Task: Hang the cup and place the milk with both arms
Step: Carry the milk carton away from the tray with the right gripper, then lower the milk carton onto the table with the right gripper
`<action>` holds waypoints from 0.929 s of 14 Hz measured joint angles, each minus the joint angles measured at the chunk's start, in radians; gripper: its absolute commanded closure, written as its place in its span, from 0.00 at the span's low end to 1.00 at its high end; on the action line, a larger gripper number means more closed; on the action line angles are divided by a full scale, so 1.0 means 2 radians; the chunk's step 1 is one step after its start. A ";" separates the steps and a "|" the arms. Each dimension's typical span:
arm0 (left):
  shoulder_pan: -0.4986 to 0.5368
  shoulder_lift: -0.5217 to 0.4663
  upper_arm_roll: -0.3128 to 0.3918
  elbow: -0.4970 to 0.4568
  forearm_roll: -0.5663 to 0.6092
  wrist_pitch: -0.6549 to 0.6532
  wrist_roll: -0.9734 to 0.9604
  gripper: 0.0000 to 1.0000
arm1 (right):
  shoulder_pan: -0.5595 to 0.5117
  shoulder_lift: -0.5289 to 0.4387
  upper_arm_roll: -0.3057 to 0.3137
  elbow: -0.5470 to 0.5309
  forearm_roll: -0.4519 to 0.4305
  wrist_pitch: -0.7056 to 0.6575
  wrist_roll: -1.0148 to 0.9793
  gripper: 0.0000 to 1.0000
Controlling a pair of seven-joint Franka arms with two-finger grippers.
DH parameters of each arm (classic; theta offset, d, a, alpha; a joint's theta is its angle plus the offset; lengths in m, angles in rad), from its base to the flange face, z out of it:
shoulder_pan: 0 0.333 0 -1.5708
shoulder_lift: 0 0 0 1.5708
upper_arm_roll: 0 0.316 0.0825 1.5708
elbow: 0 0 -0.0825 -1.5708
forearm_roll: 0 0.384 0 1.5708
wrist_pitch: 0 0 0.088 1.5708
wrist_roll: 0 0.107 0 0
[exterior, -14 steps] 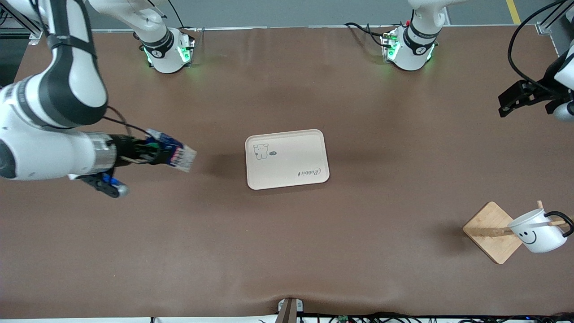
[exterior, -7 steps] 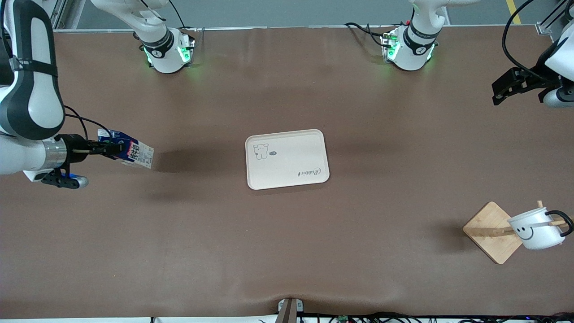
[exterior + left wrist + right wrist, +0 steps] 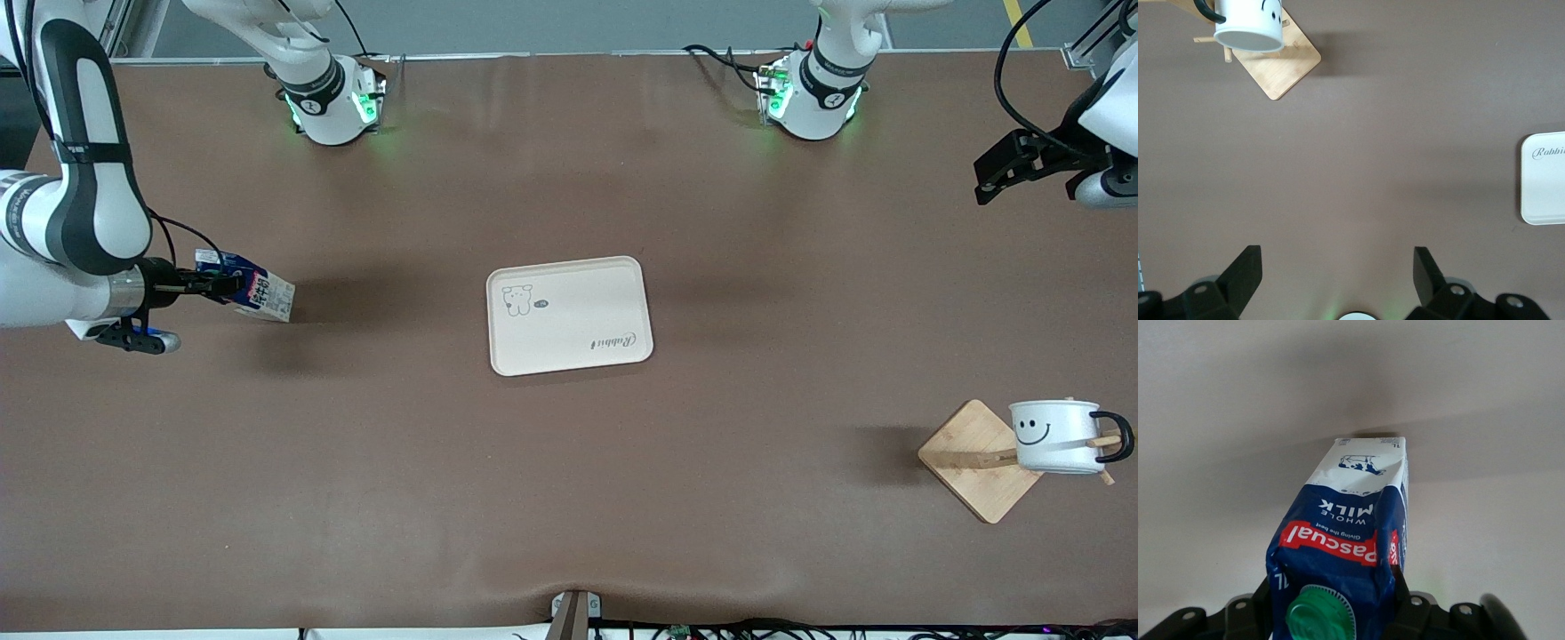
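We see the right gripper (image 3: 216,284) pinching the milk (image 3: 252,293) at its blue top part, near the green cap (image 3: 1319,613), over the table (image 3: 569,498) at the right arm's end. The carton juts straight out from the fingers toward the cream tray (image 3: 569,315), tilted, its white base pointing away from the gripper, and stays well apart from that tray. The left gripper (image 3: 1337,275) waits in the air over the left arm's end of the table, its 2 fingers spread with nothing between them. The cup (image 3: 1054,436) hangs by its black handle on a peg of the wooden rack (image 3: 976,460), well apart from that gripper.
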 measured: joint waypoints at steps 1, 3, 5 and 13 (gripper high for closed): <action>0.000 0.000 0.000 0.000 0.000 0.000 0.000 0.00 | -0.008 0.000 0.000 -0.001 0.000 0.000 -0.008 1.00; -0.001 0.000 0.000 0.000 0.000 0.000 0.000 0.00 | -0.017 0.000 0.000 -0.006 0.000 0.000 -0.021 1.00; -0.002 -0.001 0.000 0.000 0.000 0.000 0.000 0.00 | -0.018 0.000 0.002 -0.009 0.000 0.000 -0.023 1.00; -0.003 -0.003 -0.001 0.000 -0.001 -0.005 0.008 0.00 | -0.019 0.000 0.007 -0.021 0.004 0.005 -0.051 1.00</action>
